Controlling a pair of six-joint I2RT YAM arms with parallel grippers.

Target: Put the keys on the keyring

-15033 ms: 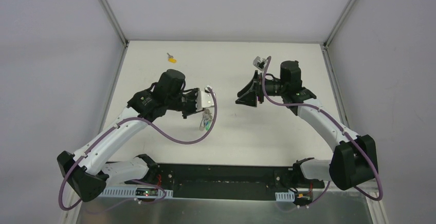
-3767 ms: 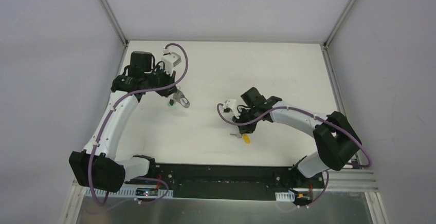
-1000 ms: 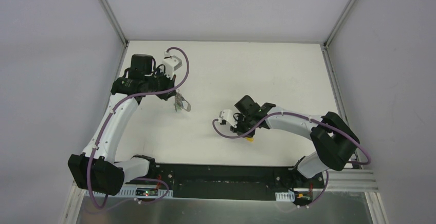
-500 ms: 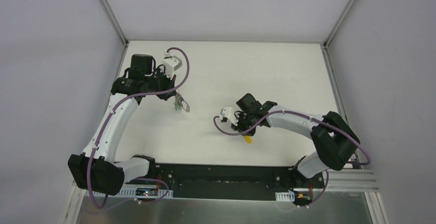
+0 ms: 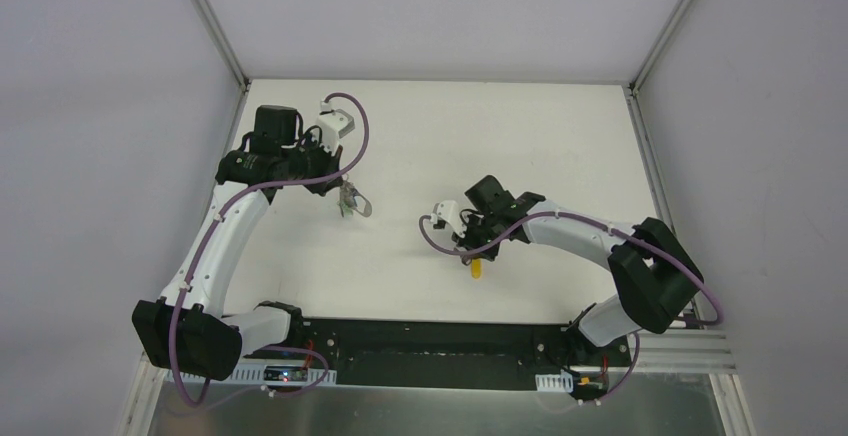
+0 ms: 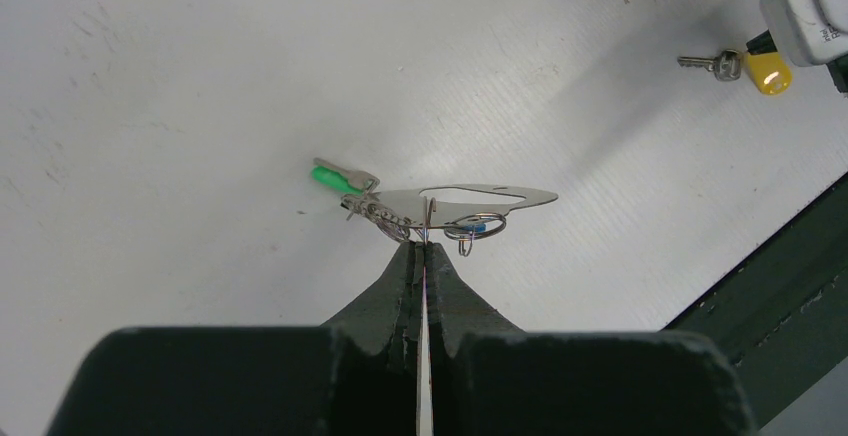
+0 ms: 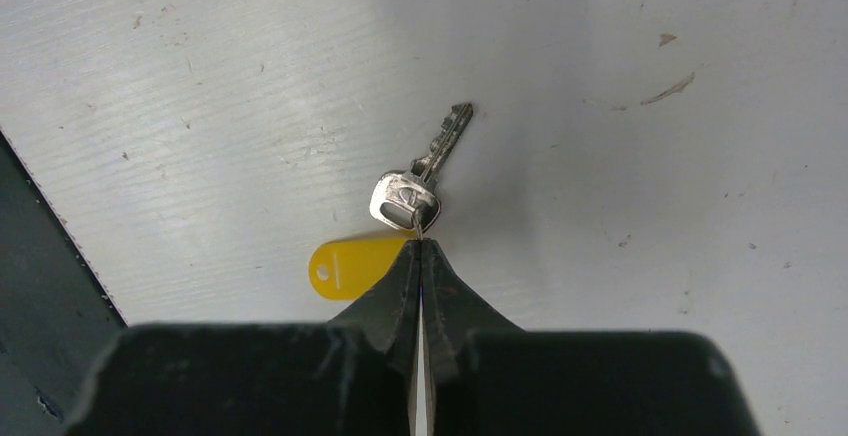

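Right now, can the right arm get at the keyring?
Probably yes. Only bare table shows between the right gripper and the keyring, which the shut left gripper holds out. But the right gripper is shut on the yellow key, so it would arrive with its jaws occupied.

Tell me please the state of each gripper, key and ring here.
left gripper: shut on the keyring.
keyring: held, with small keys on it.
green key: attached to the keyring.
right gripper: shut on the yellow-tagged key.
yellow-tagged key: pinched at its head, not yet on the keyring.
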